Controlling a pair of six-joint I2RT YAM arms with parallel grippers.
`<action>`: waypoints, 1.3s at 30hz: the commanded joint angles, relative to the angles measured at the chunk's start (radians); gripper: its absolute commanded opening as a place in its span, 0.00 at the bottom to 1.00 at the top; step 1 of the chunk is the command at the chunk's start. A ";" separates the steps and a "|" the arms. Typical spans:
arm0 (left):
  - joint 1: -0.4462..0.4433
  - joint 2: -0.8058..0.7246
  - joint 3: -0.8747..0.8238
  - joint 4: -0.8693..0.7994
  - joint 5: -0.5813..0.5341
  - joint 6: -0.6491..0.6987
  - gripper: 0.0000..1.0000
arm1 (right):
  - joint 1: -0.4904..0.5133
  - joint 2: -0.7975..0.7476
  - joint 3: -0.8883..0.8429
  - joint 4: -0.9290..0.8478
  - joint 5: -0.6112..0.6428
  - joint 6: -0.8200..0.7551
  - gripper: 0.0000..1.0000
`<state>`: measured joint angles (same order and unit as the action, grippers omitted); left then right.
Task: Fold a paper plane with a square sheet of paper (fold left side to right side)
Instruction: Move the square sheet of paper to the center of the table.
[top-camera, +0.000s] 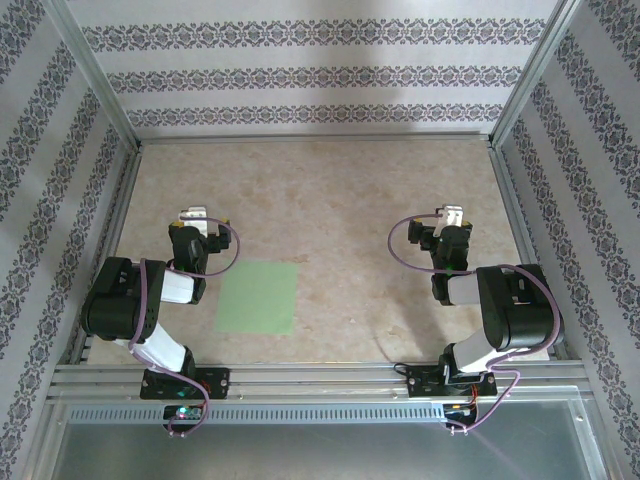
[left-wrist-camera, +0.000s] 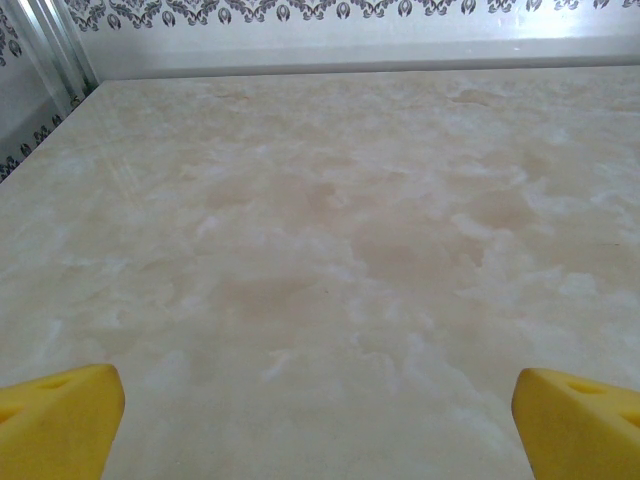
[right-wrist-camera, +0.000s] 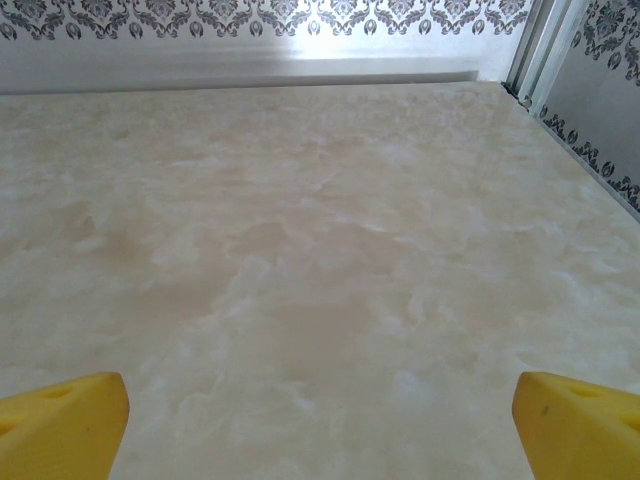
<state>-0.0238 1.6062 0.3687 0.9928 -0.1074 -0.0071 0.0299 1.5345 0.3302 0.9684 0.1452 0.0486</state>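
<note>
The square sheet of paper (top-camera: 258, 297), light green and flat, lies unfolded on the table just right of the left arm's forearm, near the front. My left gripper (top-camera: 192, 215) sits beyond the sheet's far left corner, apart from it; its yellow fingers (left-wrist-camera: 60, 418) stand wide apart over bare table. On the right side my right gripper (top-camera: 452, 216) is far from the sheet, its yellow fingertips (right-wrist-camera: 578, 420) also spread wide with nothing between them.
The marbled beige table (top-camera: 330, 200) is walled by patterned panels and aluminium posts (top-camera: 95, 75) on three sides. Rails (top-camera: 320, 380) with both arm bases run along the near edge. Purple cables loop beside each wrist.
</note>
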 joint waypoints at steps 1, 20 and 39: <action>0.009 -0.013 0.002 -0.009 -0.009 -0.015 1.00 | -0.005 -0.003 0.008 0.013 -0.010 0.008 0.98; 0.009 -0.012 -0.005 0.007 -0.028 -0.021 1.00 | -0.008 -0.455 -0.002 -0.373 -0.020 0.113 0.98; 0.003 -0.751 0.157 -0.923 0.029 -0.324 1.00 | 0.028 -0.851 0.006 -0.863 -0.407 0.608 0.98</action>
<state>-0.0242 0.9161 0.4820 0.4194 -0.1619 -0.1890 0.0383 0.6796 0.3302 0.1349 -0.1822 0.5663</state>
